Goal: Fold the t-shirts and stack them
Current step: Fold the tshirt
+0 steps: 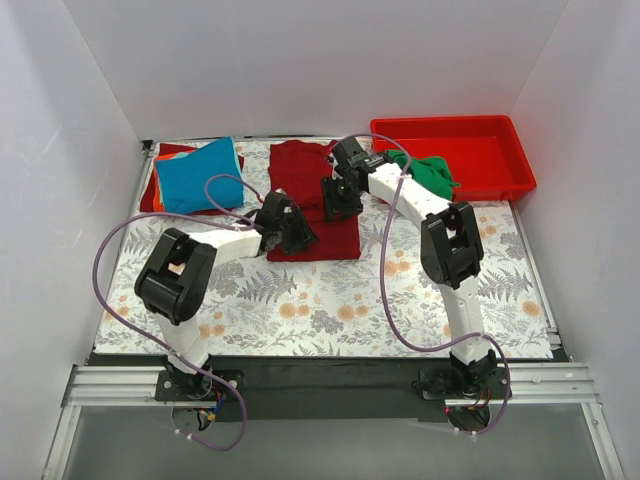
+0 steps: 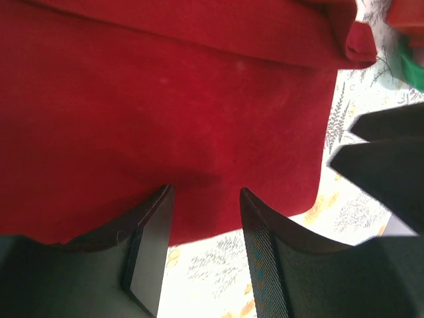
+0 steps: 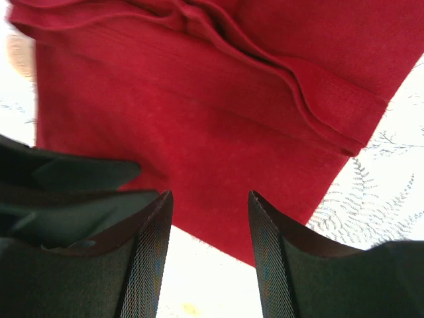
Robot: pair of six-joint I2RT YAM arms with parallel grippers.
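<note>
The large dark red t-shirt (image 1: pixel 312 190) lies partly folded in the middle of the table. It fills the left wrist view (image 2: pixel 165 99) and the right wrist view (image 3: pixel 218 99). My left gripper (image 1: pixel 298 235) is open and empty over its near left part, jaws at the near edge (image 2: pixel 205 191). My right gripper (image 1: pixel 338 205) is open and empty over its right side (image 3: pixel 210 194). The bright blue t-shirt (image 1: pixel 200 175) lies on top of orange and red ones (image 1: pixel 160 190) at the back left. The green t-shirt (image 1: pixel 428 170) lies crumpled in the tray.
A rigid red plastic tray (image 1: pixel 480 140) stands at the back right. A floral table cloth (image 1: pixel 330 310) covers the table. The two grippers are close together; the right one's fingers (image 2: pixel 384 165) show in the left wrist view. White walls enclose the table.
</note>
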